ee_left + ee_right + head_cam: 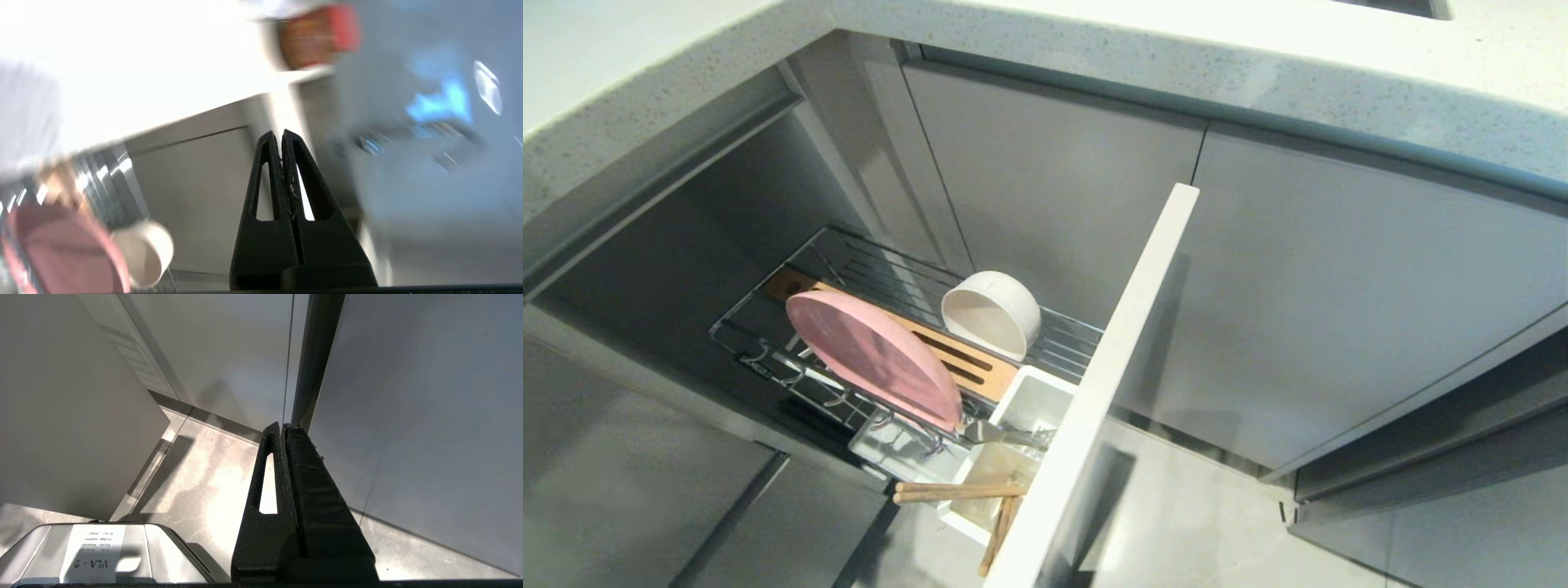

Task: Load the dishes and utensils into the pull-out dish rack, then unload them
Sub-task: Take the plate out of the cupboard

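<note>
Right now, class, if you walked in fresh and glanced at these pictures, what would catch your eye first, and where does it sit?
The wide salmon-pink round plate stands on edge in the pulled-out chrome wire dish rack, against its orange-brown wooden strip. Behind it a small white round bowl lies tipped on its side. Thin light-wood chopsticks poke out of the white plastic cutlery caddy beside the tall pale-grey front panel.

Just beside the right gripper (282, 426), a white label (94, 552) on grey robot housing (171, 555) reads "VLA - 9", seen upside down.
</note>
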Available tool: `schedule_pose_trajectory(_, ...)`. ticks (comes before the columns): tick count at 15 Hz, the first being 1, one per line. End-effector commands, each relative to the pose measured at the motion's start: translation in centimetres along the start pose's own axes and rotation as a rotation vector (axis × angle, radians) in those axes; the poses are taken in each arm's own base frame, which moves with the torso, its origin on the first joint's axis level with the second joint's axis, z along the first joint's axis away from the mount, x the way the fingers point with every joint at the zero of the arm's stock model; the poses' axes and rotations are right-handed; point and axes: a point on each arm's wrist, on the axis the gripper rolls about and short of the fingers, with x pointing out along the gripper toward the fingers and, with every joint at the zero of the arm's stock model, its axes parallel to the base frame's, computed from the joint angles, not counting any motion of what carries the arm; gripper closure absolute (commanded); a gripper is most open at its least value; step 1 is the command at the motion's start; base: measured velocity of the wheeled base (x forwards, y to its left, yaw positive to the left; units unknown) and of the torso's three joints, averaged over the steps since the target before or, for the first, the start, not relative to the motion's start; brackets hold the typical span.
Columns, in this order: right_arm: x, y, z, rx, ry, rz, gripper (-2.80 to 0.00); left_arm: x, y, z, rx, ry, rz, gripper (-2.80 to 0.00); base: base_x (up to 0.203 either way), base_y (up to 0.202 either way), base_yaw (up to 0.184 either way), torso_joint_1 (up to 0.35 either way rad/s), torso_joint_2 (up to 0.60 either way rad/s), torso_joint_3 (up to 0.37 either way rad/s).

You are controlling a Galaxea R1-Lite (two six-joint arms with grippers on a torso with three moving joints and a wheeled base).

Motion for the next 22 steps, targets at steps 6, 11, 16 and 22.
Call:
schedule_pose_trajectory(6, 0.0, 0.0, 0.0, 0.0, 0.002, 0.001, 0.0, -12.9, 0.4, 4.2, 0.37, -0.034, -0.315, 0.0, 0.0, 0.0, 0.0, 0.0, 0.0, 0.0)
schedule_pose_trajectory(11, 0.0, 0.0, 0.0, 0.0, 0.002, 0.001, 0.0, -22.6, 8.5, -1.2, 0.719, 0.061, -0.413, 0.0, 0.0, 0.0, 0.0, 0.0, 0.0, 0.0)
schedule_pose_trajectory(16, 0.0, 0.0, 0.0, 0.0, 0.002, 0.001, 0.0, -18.9, 19.0, -8.2, 1.023, 0.191, -0.237, 0.0, 0.0, 0.0, 0.0, 0.0, 0.0, 0.0)
schedule_pose_trajectory(22, 0.0, 0.0, 0.0, 0.0, 0.002, 0.001, 0.0, -13.9, 29.8, -14.5, 1.101, 0.195, -0.086, 0.0, 0.0, 0.0, 0.0, 0.0, 0.0, 0.0)
